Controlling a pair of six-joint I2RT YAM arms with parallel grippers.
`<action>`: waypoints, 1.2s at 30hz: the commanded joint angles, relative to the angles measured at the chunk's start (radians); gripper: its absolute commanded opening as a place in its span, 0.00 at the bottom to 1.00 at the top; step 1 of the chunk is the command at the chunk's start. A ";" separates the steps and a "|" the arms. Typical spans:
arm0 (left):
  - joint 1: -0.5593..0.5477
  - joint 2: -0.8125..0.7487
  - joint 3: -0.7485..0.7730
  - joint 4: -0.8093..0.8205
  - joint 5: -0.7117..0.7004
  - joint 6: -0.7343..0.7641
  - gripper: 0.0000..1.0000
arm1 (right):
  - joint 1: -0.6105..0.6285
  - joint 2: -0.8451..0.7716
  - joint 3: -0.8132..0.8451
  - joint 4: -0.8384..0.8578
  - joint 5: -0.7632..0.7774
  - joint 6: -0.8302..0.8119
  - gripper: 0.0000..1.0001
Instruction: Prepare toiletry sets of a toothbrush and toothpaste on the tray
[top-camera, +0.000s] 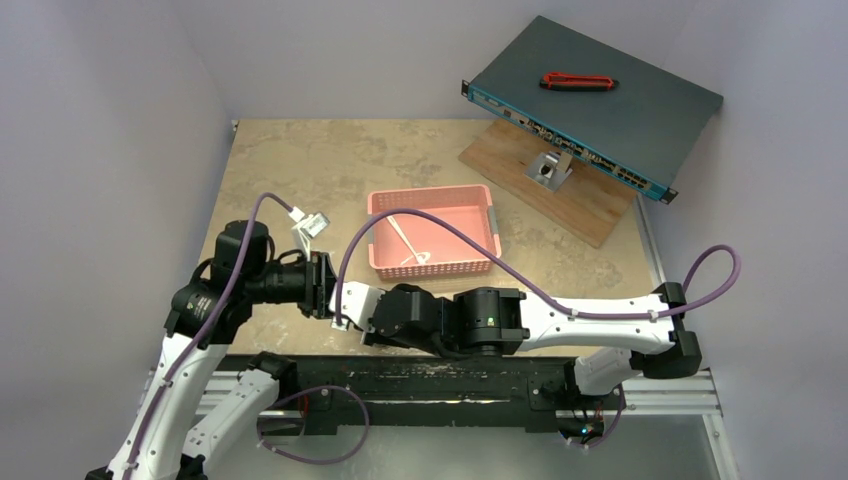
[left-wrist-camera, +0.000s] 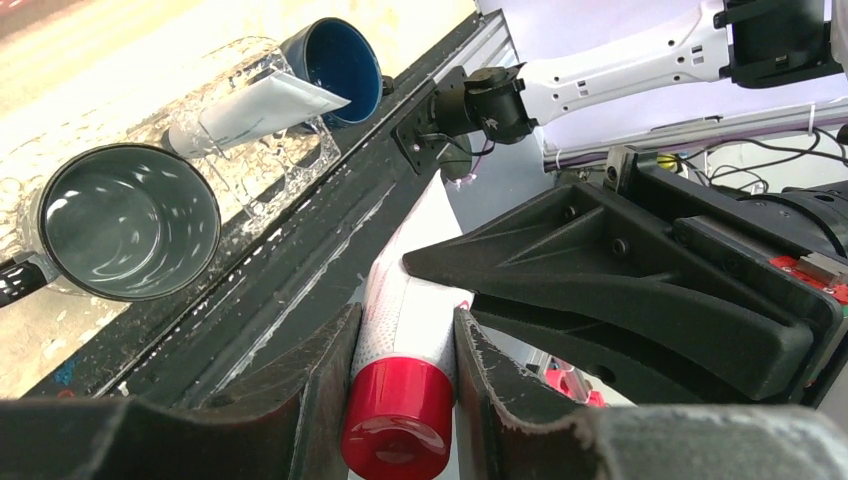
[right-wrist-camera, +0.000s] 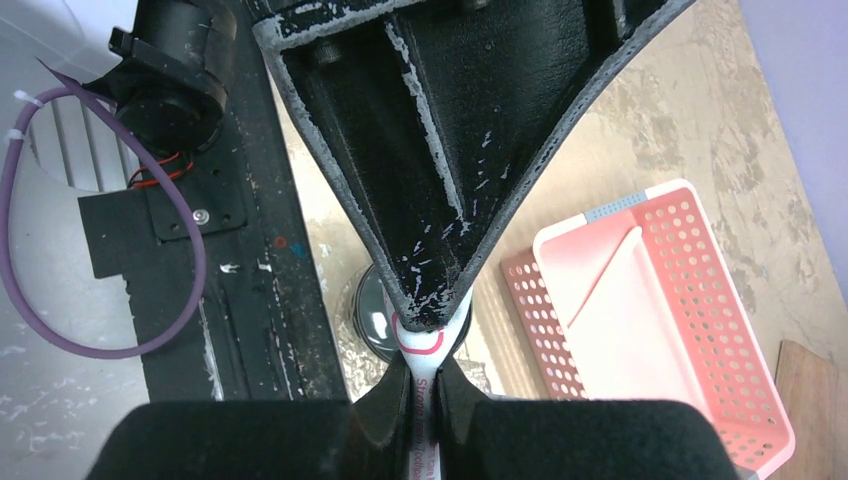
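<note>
A white toothpaste (left-wrist-camera: 412, 300) with red print and a red cap hangs between both grippers above the table's near edge. My left gripper (left-wrist-camera: 405, 318) is shut on it just behind the cap. My right gripper (right-wrist-camera: 422, 370) is shut on the tube's flat end (right-wrist-camera: 424, 340). In the top view the two grippers (top-camera: 322, 285) (top-camera: 346, 308) meet tip to tip. The clear tray (left-wrist-camera: 262, 178) holds a grey mug (left-wrist-camera: 130, 222) and a blue mug (left-wrist-camera: 342, 62) with a second toothpaste (left-wrist-camera: 250, 108) standing between them. A white toothbrush (top-camera: 405, 240) lies in the pink basket (top-camera: 480, 215).
A dark network switch (top-camera: 640, 110) with a red-and-black tool (top-camera: 578, 81) rests tilted on a wooden board (top-camera: 590, 215) at the back right. The black base rail (top-camera: 420, 385) runs along the near edge. My right arm hides the tray in the top view.
</note>
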 joint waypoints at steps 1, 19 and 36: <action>-0.003 -0.003 -0.001 0.041 0.049 0.008 0.00 | 0.003 -0.028 0.028 0.053 0.055 -0.002 0.04; -0.003 -0.107 0.022 0.064 -0.165 -0.020 0.00 | -0.038 -0.197 -0.148 0.210 0.162 0.171 0.58; -0.003 -0.216 0.002 0.169 -0.359 -0.131 0.00 | -0.449 -0.419 -0.418 0.432 -0.201 0.593 0.68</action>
